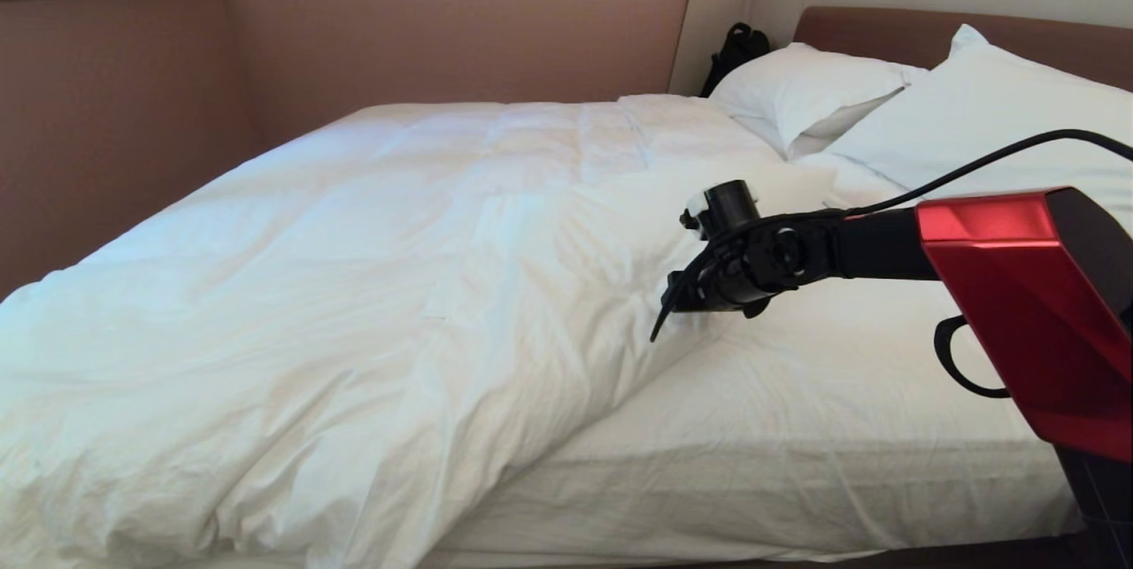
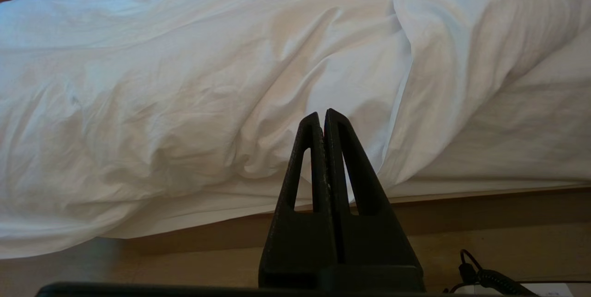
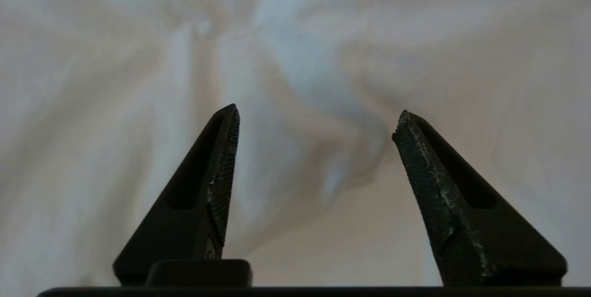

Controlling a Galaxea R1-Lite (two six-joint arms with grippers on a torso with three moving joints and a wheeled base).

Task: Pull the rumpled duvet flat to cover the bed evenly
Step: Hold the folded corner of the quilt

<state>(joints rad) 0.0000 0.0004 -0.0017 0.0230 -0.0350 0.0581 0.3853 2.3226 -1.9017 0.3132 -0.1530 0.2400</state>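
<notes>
Pinkish-beige walls close in around the bed [image 1: 797, 463], and from your head camera you see its brown padded headboard [image 1: 885, 29] in a pale surround, with a strip of warm light above. Two white pillows [image 1: 929, 109] lean at the head end, and a black bag [image 1: 736, 51] sits in the corner behind them. The duvet [image 1: 354, 286], thick, puffy and softly creased, is bunched toward the left side of the bed and spills over the near edge, leaving the thin, tight fitted sheet [image 1: 841, 410] bare on the right. Your right gripper [image 1: 677, 308] reaches in on its black and red arm and hangs at the duvet's diagonal edge, right where it meets the bare sheet. Only the right wrist camera shows you its state: the two dark, rough-faced fingers [image 3: 221, 167] stand wide apart with creased white fabric beyond them and nothing pinched between. Your left gripper [image 2: 324, 117] never appears in the head view; its own camera shows the tapered fingers pressed together, empty, held above bed height beside the bed, facing the overhanging duvet [image 2: 184, 80], the wood-toned floor [image 2: 508, 237] and a black cable [image 2: 485, 276].
</notes>
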